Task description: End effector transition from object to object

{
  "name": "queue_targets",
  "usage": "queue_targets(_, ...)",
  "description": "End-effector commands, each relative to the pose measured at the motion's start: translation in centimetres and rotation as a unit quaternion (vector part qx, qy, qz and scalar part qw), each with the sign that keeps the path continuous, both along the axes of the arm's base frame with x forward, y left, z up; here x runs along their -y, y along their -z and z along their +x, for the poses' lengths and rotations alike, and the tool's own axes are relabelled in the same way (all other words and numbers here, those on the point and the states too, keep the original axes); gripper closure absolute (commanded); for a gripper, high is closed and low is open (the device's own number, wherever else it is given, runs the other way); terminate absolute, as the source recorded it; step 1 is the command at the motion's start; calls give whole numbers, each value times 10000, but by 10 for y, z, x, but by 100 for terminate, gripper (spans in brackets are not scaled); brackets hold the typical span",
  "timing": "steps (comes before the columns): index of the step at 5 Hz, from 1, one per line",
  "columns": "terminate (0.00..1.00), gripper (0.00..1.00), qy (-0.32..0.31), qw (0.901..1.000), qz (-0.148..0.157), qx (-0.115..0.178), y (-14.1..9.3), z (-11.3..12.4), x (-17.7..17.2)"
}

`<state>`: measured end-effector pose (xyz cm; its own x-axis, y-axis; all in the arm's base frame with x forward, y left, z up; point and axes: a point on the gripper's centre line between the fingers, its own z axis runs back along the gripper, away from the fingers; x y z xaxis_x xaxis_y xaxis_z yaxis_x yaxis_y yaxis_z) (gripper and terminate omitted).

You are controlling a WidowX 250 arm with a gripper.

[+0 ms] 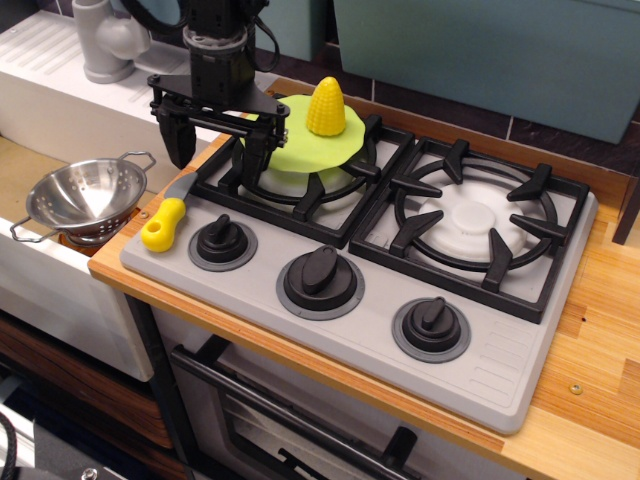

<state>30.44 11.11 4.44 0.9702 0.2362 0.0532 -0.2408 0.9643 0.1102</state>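
My black gripper (216, 158) hangs from a black arm with cables at the back left of the stove. Its wide bar is level and its two fingers point down, spread apart and empty. It hovers over the stove's left edge, above the blade end of a yellow-handled knife (165, 222). A yellow corn cob (326, 106) stands upright on a lime-green plate (300, 148) on the back left burner, just right of the gripper.
A metal colander (85, 193) sits in the sink to the left. A grey faucet (105, 40) stands behind. The grey stove (480, 350) has three black knobs in front and a bare right burner (470, 218). Wooden counter (590, 400) lies to the right.
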Motion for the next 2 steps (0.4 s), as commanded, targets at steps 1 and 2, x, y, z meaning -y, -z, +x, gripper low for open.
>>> queue_targets(1, 0, 0, 123, 9989, 270, 369, -8, -11, -20)
queue_targets(2, 0, 0, 0, 9989, 284, 381, -6, -17, -18)
